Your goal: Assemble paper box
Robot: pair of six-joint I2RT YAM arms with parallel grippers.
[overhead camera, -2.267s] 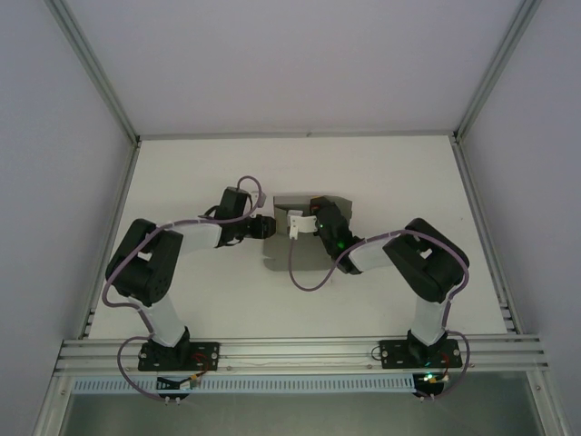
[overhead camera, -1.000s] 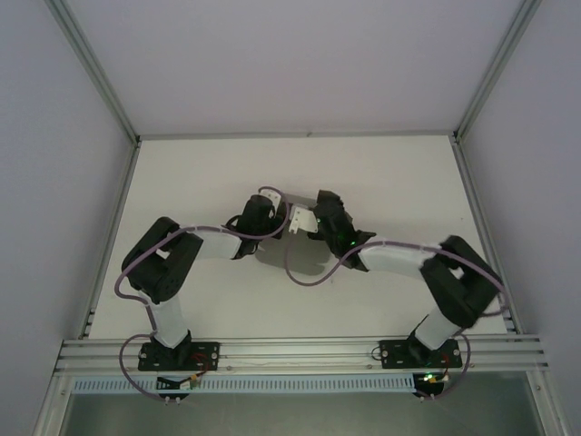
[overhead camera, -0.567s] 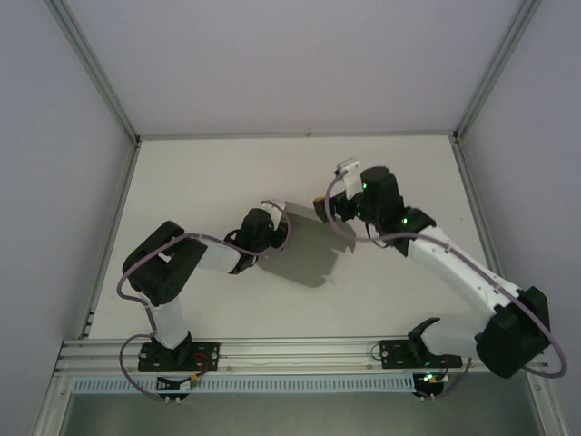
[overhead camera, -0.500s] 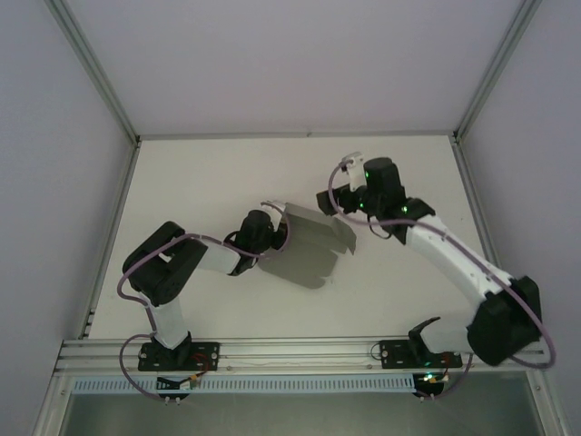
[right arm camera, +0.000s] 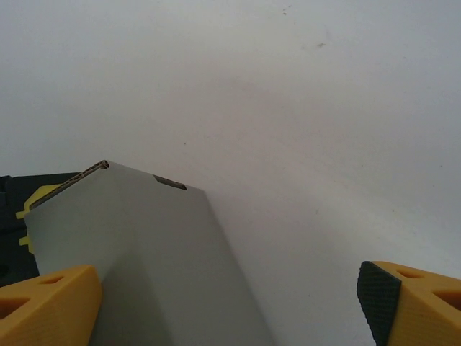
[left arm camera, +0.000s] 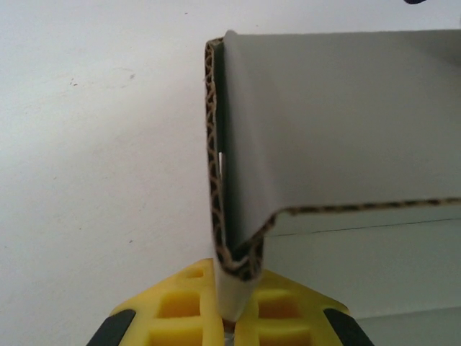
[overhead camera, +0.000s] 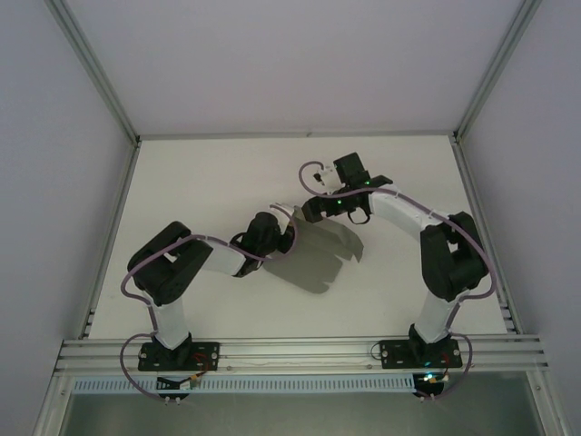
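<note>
Two yellow fingers (left arm camera: 180, 306) of the left gripper (left arm camera: 234, 308) are clenched on a folded, corrugated edge of the paper box (overhead camera: 325, 247). They hold the grey sheet off the white table (overhead camera: 182, 182) near its middle, and a shadow lies beneath it. The right gripper (right arm camera: 229, 303) hangs over the sheet's far corner, close to the left one, with its fingers spread wide and grasping nothing. Whether a fingertip touches the cardboard cannot be told.
</note>
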